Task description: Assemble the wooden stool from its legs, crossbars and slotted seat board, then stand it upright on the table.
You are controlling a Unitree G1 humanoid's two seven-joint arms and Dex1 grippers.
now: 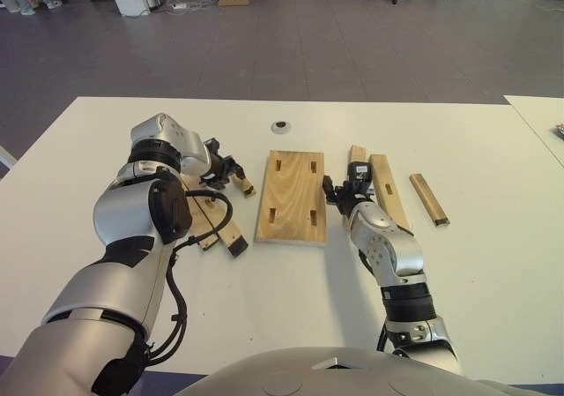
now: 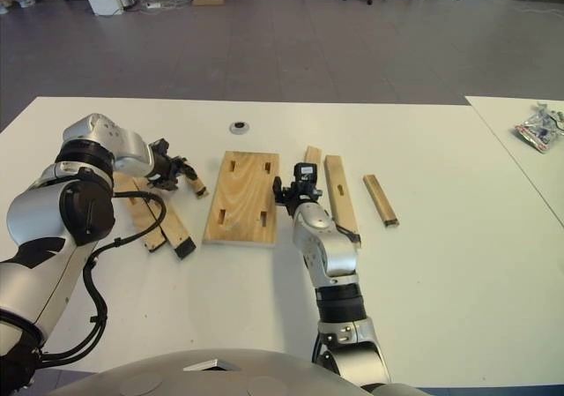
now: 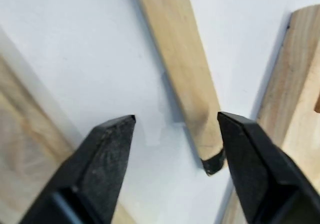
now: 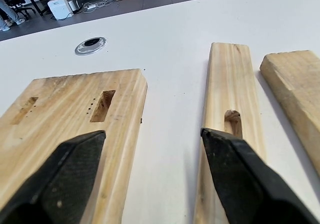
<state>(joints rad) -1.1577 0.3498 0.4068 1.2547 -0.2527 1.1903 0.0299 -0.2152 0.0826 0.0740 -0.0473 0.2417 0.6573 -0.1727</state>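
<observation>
The slotted seat board [image 1: 291, 195] lies flat mid-table. My left gripper [image 3: 175, 116] is open just above the table, left of the board, with a short dark-tipped crossbar [image 3: 182, 69] lying by its fingertips, not held. More wooden pieces [image 1: 216, 226] lie under that forearm. My right gripper [image 4: 152, 132] is open and low over the gap between the board's right edge [image 4: 75, 114] and a slotted leg [image 4: 230, 99]. Beyond that leg lie a longer leg [image 1: 388, 191] and a short crossbar [image 1: 429, 199].
A round grommet [image 1: 281, 127] sits in the table behind the board. A second table [image 1: 539, 123] stands at the right with a wrapped packet [image 2: 539, 127] on it. Bare tabletop [image 1: 493, 272] stretches to the front right.
</observation>
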